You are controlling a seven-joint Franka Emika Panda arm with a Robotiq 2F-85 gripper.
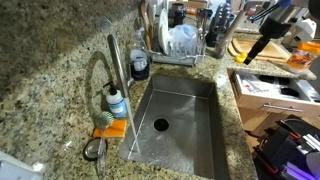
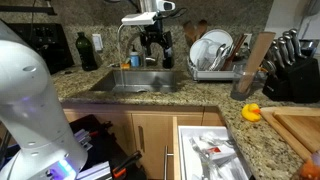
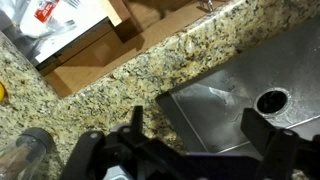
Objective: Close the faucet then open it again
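The brushed metal faucet (image 1: 116, 62) stands on the granite counter behind the steel sink (image 1: 192, 110), with its arched neck beside a long straight tube. In an exterior view the faucet (image 2: 124, 45) curves over the sink's back edge. My gripper (image 2: 152, 42) hangs high over the sink just to the faucet's right, apart from it. In the wrist view my gripper (image 3: 200, 135) is open and empty, with its black fingers spread wide over the sink basin (image 3: 225, 95) and the counter edge. The faucet does not show in the wrist view.
A small clear soap bottle and an orange sponge (image 1: 110, 128) sit by the faucet base. A dish rack (image 1: 180, 42) stands at the sink's end, also visible as (image 2: 212, 55). An open drawer (image 2: 210, 150) juts out below the counter. A knife block (image 2: 292, 62) is close by.
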